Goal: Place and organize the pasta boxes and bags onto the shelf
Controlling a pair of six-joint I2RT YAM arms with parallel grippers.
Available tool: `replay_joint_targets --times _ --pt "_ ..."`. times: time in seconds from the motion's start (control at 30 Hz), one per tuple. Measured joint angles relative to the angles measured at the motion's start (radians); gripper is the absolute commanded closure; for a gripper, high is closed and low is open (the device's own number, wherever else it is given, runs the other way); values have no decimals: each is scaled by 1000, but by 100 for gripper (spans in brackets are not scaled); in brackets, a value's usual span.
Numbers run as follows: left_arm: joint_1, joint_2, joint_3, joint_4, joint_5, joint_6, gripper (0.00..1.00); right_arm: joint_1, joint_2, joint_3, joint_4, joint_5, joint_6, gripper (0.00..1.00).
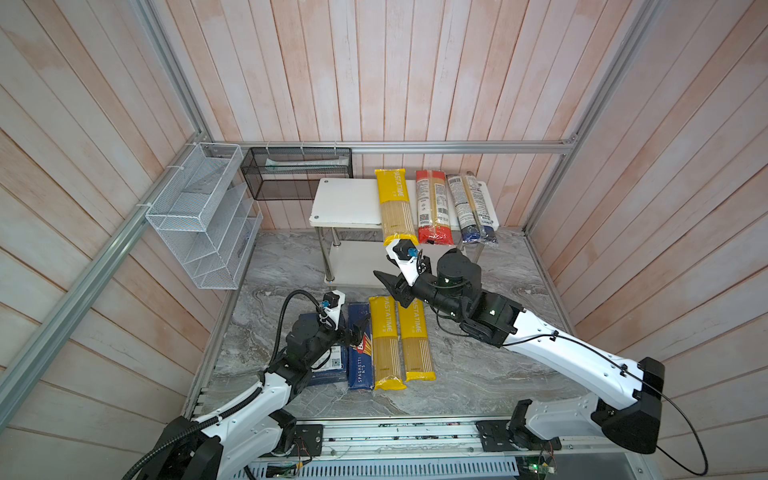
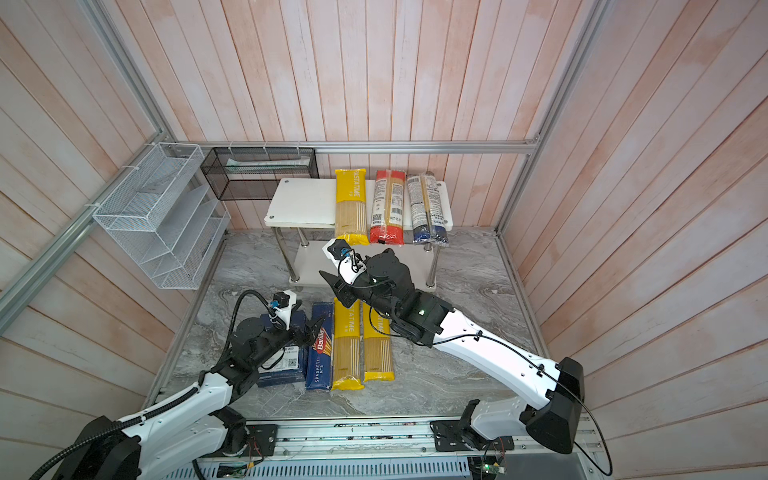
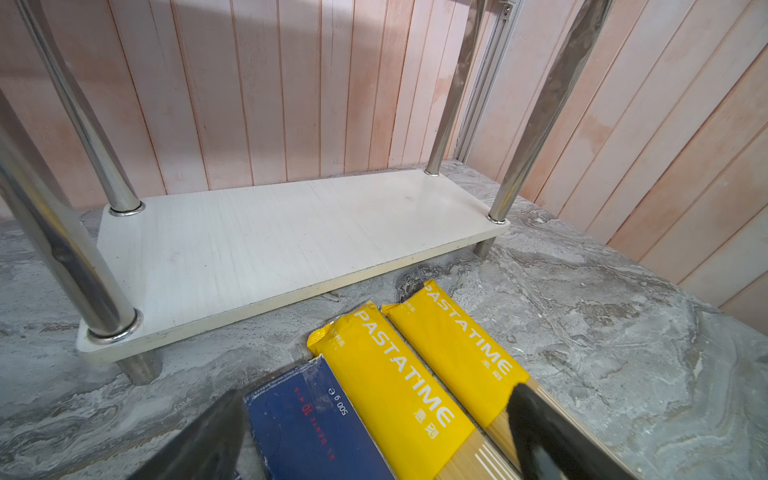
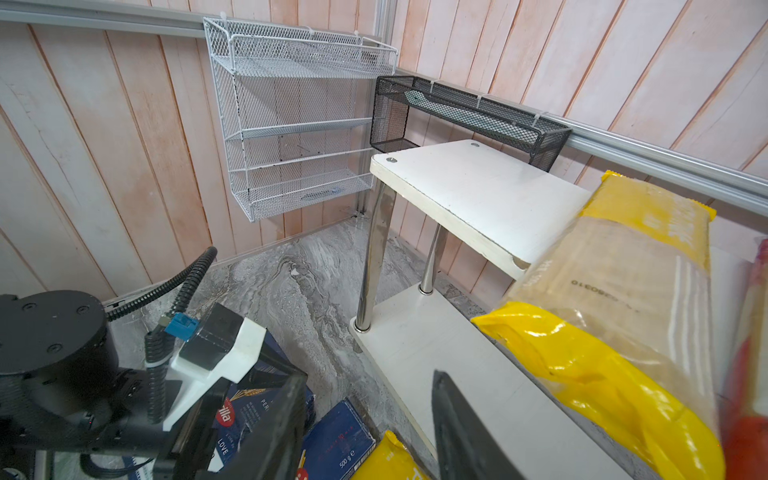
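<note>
Both empty. On left gripper (image 3: pixel 378 395) jaws spread; Barilla spaghetti box (image 3: pixel 299 428) just under, PASTATIME bag (image 3: pixel 399 395) beside box. On right gripper (image 4: pixel 370 376) jaws spread, shelf (image 4: pixel 478 187) ahead. Box likely light, stiff, slick card: pinch across narrow width, mid-length.
</note>
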Motion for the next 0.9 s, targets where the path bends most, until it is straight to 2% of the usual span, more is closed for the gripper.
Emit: replay_joint_targets --times 0.9 --pt "0 -27 0 -4 -7 0 0 -35 157 123 14 -82 0 50"
